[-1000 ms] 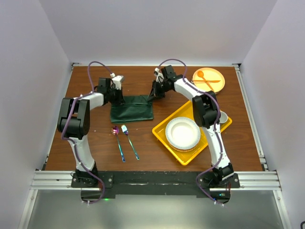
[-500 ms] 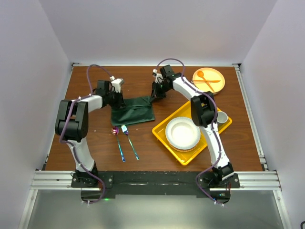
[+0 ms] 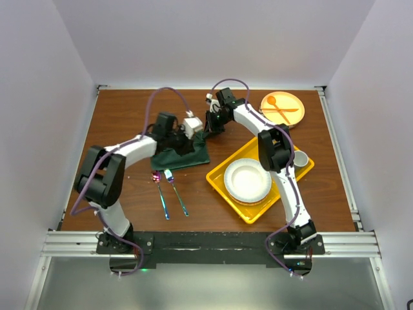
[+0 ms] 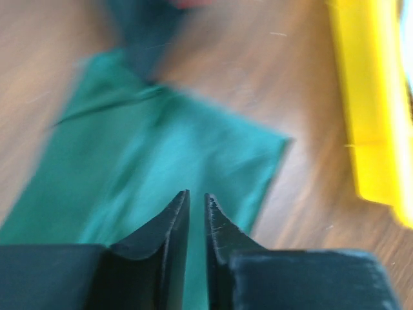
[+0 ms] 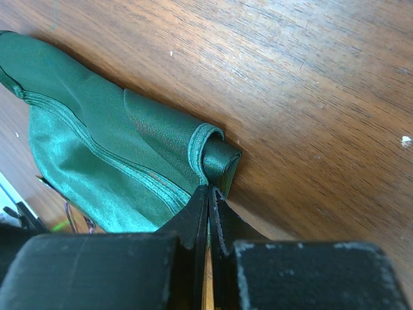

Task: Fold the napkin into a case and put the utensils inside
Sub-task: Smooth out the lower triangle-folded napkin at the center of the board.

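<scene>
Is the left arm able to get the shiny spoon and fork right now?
Probably yes. The spoon and fork lie bare on the table just beside the napkin, where the left hand hovers, with nothing between.

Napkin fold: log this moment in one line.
step: folding | left gripper: nearly closed above napkin, grasp unclear | right gripper: pinching napkin corner | utensils: on table, not inserted
</scene>
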### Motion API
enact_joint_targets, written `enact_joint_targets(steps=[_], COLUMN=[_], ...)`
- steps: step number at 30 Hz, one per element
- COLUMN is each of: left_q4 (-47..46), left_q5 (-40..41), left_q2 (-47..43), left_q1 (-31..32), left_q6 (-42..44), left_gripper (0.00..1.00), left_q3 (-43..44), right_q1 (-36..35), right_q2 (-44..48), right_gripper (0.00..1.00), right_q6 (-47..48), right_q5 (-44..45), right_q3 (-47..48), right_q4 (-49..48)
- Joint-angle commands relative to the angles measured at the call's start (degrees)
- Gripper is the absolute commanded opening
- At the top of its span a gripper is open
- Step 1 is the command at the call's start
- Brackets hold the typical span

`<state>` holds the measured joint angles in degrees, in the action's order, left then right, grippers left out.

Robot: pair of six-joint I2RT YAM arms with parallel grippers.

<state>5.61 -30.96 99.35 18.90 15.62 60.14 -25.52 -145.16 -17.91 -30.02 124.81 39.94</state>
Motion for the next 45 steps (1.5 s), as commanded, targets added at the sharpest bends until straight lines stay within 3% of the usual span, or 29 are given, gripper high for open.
enact_joint_targets(steps=[1, 8, 17, 29, 45], left_q4=[-0.6, 0.5, 1.8, 3.6, 4.1], left_q5=[5.6, 10.1, 11.8, 9.9, 10.2], left_q2=[5.1, 10.3, 10.3, 9.1, 10.2], left_q1=[5.5, 6.9, 6.9, 6.9, 6.9], left_q6=[4.6, 2.4, 1.7, 2.6, 2.6], left_gripper=[0.14, 0.00, 0.00, 0.00, 0.00], left_q3=[2.0, 5.4, 4.3, 4.3, 5.1], right_q1=[-0.3, -0.2, -0.1, 0.7, 0.5], right_q2=[-1.6, 1.5, 5.0, 3.0, 3.8], right_gripper=[0.00, 0.00, 0.00, 0.00, 0.00], right_q6=[1.0, -0.8, -1.5, -4.2, -2.3], right_q5=[2.5, -1.3, -3.9, -5.7, -4.8], right_q3=[-1.1, -0.5, -0.1, 6.3, 1.2], right_q4=[1.2, 0.4, 4.6, 4.3, 7.7])
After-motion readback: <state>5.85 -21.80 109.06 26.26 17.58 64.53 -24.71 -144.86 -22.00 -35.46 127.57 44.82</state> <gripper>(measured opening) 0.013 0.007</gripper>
